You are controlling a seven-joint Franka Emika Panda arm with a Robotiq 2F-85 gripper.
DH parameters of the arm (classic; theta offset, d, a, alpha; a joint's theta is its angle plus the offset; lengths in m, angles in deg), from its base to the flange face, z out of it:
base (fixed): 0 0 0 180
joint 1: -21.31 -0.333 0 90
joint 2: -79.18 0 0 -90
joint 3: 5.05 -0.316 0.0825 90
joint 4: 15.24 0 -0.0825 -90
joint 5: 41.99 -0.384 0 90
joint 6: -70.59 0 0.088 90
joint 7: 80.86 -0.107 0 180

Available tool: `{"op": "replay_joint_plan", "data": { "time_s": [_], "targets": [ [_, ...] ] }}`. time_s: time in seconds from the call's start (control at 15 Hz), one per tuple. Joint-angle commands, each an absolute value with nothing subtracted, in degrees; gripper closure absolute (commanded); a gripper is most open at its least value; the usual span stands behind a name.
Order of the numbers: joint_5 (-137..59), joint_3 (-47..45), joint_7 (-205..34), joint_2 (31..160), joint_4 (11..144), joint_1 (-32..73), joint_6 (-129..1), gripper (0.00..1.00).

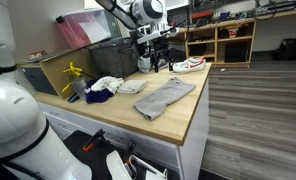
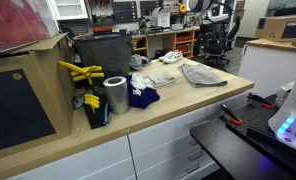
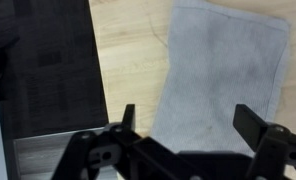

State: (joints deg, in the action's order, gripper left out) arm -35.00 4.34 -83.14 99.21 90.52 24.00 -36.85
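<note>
Now my gripper hangs wide and empty above the grey cloth, already spread flat at upper right; the crumpled clothes mid-left are still unsorted.

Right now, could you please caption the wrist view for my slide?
Open gripper above a grey cloth lying flat on the wooden countertop, beside a dark surface past the counter's edge.

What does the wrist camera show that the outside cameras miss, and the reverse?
Wrist view alone: the gripper standing open and empty just above the grey cloth. Exterior views alone: a metal cylinder, a yellow object, a blue cloth, a white cloth and a shoe. Shared: that grey cloth lying flat on the wooden counter.
</note>
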Motion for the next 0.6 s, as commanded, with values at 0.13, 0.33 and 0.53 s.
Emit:
{"op": "replay_joint_plan", "data": {
  "time_s": [0.13,0.33,0.53],
  "targets": [
    [-27.5,0.8,-72.9,88.1,108.8,24.1,-39.6,0.00],
    [-28.0,0.2,-74.5,90.7,106.4,24.6,-37.4,0.00],
    [-27.4,0.0,-74.2,87.6,109.3,24.5,-37.3,0.00]
  ]
}}
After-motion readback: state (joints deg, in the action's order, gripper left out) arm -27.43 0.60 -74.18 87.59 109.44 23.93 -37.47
